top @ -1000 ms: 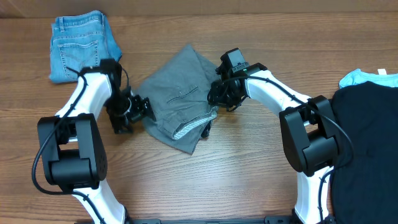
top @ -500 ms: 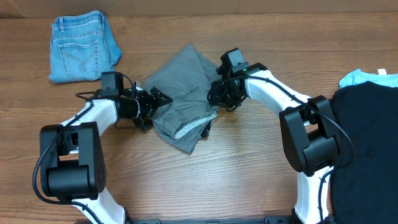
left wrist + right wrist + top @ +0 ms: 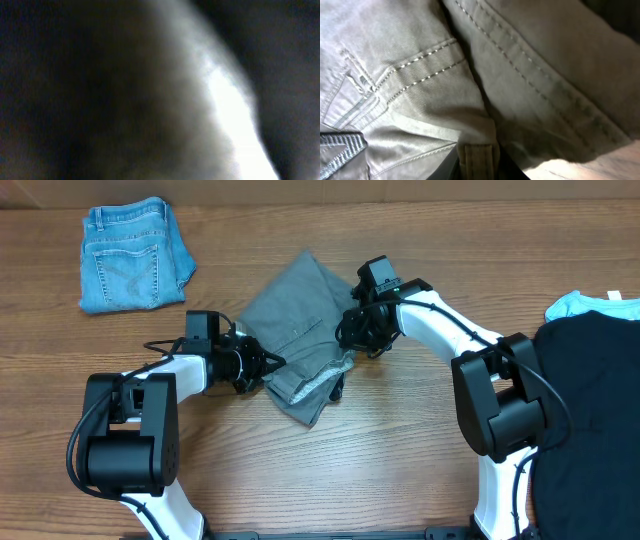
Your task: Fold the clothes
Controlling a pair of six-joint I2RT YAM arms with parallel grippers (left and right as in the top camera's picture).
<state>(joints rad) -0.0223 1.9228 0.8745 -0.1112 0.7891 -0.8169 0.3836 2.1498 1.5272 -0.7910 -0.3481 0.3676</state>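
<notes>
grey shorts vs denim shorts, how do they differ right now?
Colour: the grey shorts are grey, the denim shorts are blue.
Pose: the grey shorts lie rumpled with pale lining showing; the denim shorts lie folded flat.
Place: the grey shorts are mid-table with the left gripper and right gripper at their edges; the denim shorts sit at the far left corner, no gripper near.
Both rest on the wooden table.

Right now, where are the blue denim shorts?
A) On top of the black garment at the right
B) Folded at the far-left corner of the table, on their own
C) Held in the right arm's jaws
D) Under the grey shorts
B: the overhead view shows the denim shorts lying folded at the far-left corner of the table, well apart from the grey shorts.
</notes>
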